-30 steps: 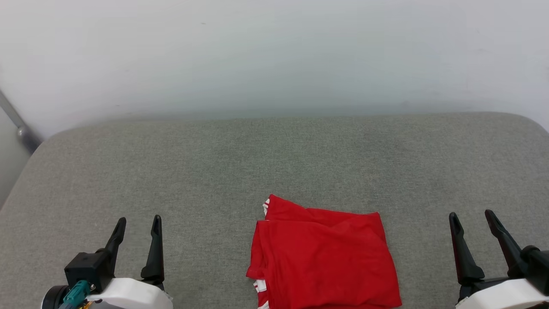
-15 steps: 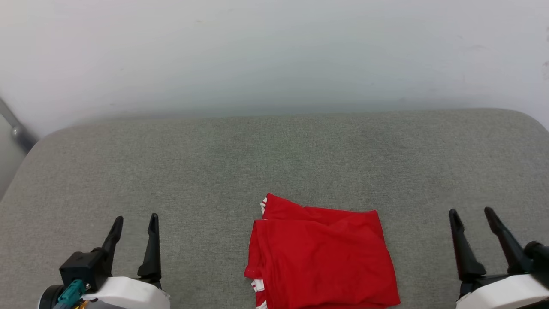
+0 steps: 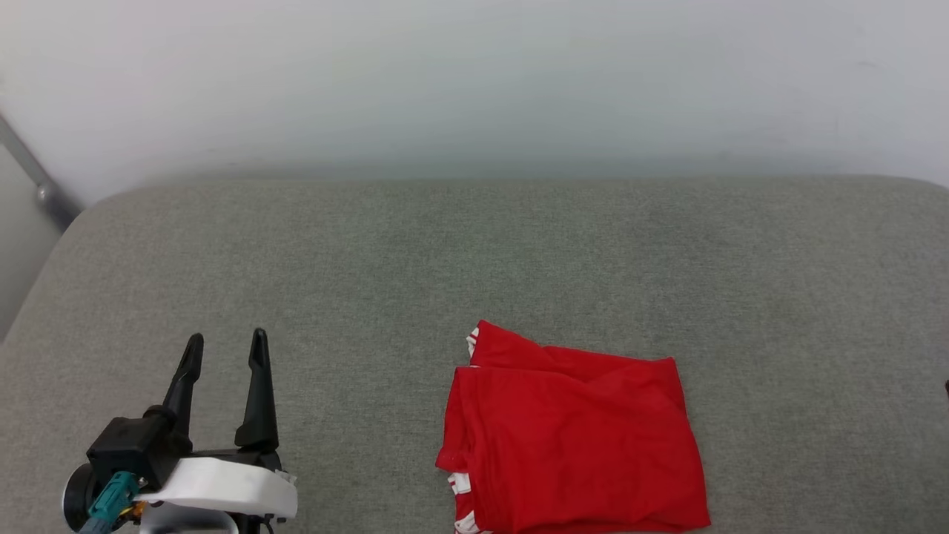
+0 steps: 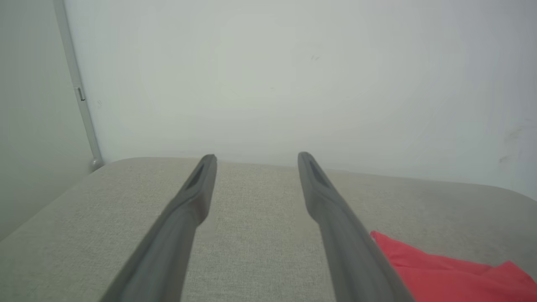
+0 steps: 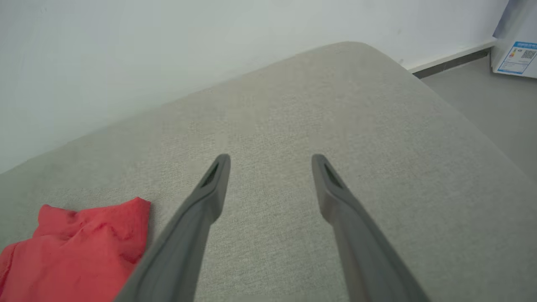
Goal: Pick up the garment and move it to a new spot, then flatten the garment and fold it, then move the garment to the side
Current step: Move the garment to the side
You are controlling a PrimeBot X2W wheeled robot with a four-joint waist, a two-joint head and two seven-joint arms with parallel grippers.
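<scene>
The garment (image 3: 574, 437) lies folded into a rough red rectangle on the grey cushion (image 3: 474, 252), near the front edge, with bits of white-and-red trim at its left side. My left gripper (image 3: 225, 351) stands open at the lower left, well apart from the garment, nothing between its fingers. In the left wrist view the gripper (image 4: 256, 161) is open over bare cushion, and a corner of the garment (image 4: 444, 274) shows at lower right. In the right wrist view my right gripper (image 5: 270, 163) is open above the cushion, with the garment (image 5: 79, 247) to its left.
A pale wall (image 3: 474, 89) rises behind the cushion. A metal pole (image 3: 37, 189) stands at the far left corner. In the right wrist view the cushion's rounded right edge drops to the floor (image 5: 482, 92), where a white box (image 5: 518, 54) stands.
The head camera has shifted, so the garment sits slightly right and higher in the picture. The right gripper has left the head view. The left gripper shows a little higher. Both stay open.
</scene>
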